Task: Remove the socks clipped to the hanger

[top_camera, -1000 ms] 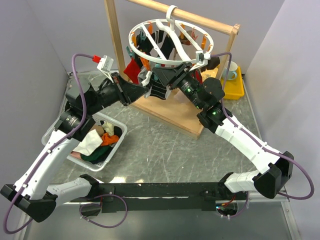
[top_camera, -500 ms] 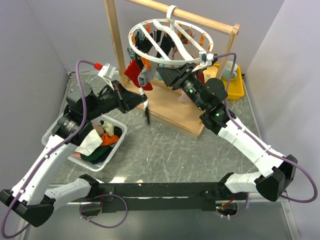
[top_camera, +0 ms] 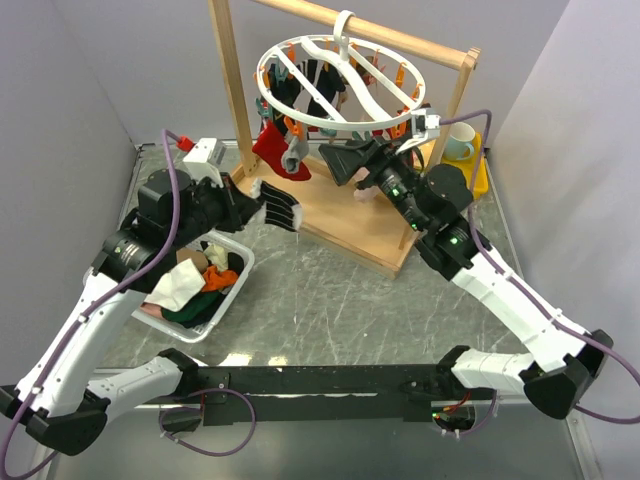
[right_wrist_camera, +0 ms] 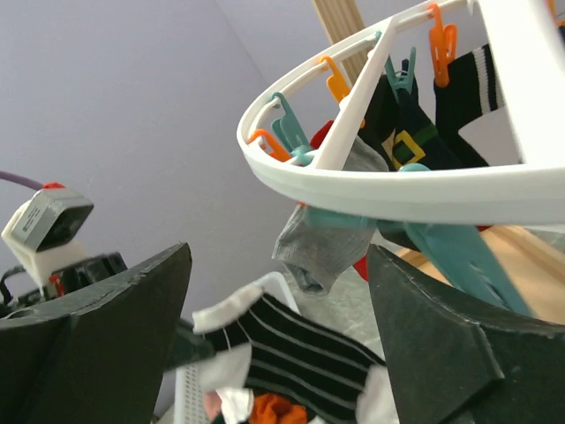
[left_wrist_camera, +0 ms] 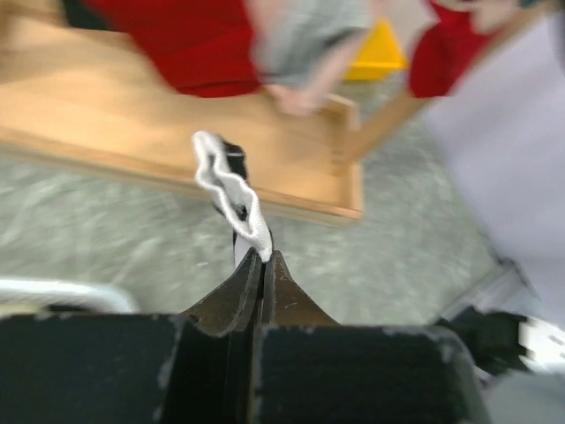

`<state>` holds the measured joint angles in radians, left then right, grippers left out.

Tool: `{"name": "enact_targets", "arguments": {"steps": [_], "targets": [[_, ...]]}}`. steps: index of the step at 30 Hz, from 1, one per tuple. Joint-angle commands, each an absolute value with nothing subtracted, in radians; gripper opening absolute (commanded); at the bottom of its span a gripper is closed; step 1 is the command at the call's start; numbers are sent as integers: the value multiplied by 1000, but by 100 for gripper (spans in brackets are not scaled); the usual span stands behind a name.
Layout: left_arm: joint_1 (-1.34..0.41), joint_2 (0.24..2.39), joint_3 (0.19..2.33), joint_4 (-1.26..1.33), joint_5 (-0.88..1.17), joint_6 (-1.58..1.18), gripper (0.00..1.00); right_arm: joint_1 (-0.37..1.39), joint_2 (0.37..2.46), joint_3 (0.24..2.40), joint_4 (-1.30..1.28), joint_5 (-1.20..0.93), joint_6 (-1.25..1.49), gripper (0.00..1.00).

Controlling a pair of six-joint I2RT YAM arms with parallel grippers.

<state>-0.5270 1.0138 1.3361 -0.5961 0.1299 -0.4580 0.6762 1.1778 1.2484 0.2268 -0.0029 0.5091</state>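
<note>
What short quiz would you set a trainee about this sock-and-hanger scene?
1. True or false: the left jaws are shut on a black-and-white striped sock.
2. What does the round white hanger hang from? A) the wooden rack; B) a ceiling cord; C) a wall hook.
3. Fill in: the right jaws, below the hanger, stand ___.
Key: 1 true; 2 A; 3 open.
</note>
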Motion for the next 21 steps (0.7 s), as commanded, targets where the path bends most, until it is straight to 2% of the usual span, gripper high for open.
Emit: {"name": "enact_targets", "arguments": {"steps": [1,10,21], "targets": [[-528,977,1376,-718,-110,-405,1,672,1082,1238,166,18,425,91],[-480,885,1270,-801,-440,-486,1,661,893,1163,-20,29,298,92],[-128,859,1114,-752,-353,-443,1,661,733,1083,-209,140,233,92]]}}
